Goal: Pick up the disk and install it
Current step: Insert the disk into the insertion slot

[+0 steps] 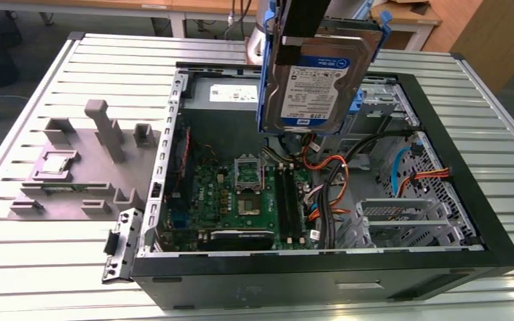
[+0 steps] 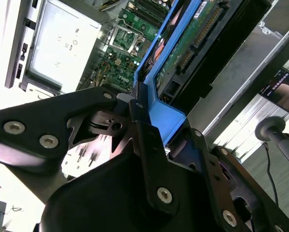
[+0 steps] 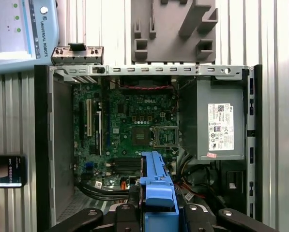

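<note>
Hanging over the open computer case [image 1: 328, 271], the disk [image 1: 315, 87] is in the air and touches nothing inside. It is above the middle of the case, on the side of the power supply [image 3: 220, 123], and well clear of the motherboard [image 1: 239, 200] on the case floor.

The gripper [image 2: 151, 113] is closed on it. In the second wrist view the black fingers [image 2: 145, 133] pinch one end of the blue carrier [image 2: 169, 118] with no gap visible, so the drive hangs down from that end. The green circuit board [image 2: 183, 50] and the connector row [image 2: 205, 29] are bare on the face opposite the label.

I judge the disk to be stiff and rather heavy for its size, with smooth metal faces that could slip. The board and the connector look fragile, so the plastic carrier frame seems the safest place to hold. Held at one end only, it may tilt in the grip.

A metal drive cage [image 1: 400, 221] stands in one corner of the case.
</note>
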### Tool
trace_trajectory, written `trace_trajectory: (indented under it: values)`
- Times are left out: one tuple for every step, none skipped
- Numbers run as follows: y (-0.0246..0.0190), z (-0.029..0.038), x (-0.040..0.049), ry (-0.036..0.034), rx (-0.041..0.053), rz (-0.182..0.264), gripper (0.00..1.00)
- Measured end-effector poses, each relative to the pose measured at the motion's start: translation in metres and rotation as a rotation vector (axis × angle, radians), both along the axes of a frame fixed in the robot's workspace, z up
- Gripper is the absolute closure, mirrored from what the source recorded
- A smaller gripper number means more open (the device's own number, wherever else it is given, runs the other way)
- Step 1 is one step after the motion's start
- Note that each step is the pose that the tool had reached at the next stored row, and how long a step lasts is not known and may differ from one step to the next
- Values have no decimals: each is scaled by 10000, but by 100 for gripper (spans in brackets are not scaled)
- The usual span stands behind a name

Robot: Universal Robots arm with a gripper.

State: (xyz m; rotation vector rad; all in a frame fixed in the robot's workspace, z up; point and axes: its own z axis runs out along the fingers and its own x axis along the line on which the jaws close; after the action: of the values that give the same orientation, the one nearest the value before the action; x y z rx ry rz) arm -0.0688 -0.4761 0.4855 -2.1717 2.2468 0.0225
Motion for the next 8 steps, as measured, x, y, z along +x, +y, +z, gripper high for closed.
trace_trajectory:
  values:
    - [-1,-1,3,-1,0,1,64]
    - [-1,-1,5,0,-3,0,64]
    - [-1,-1,5,-1,-2,-1,64]
    - [-1,-2,5,-1,-2,-1,64]
    - [-1,-2,6,-1,-2,0,64]
    - [-1,-2,6,-2,-2,0,64]
    - [-1,-2,6,-1,-1,0,64]
    - [-1,-2,6,-1,-2,1,64]
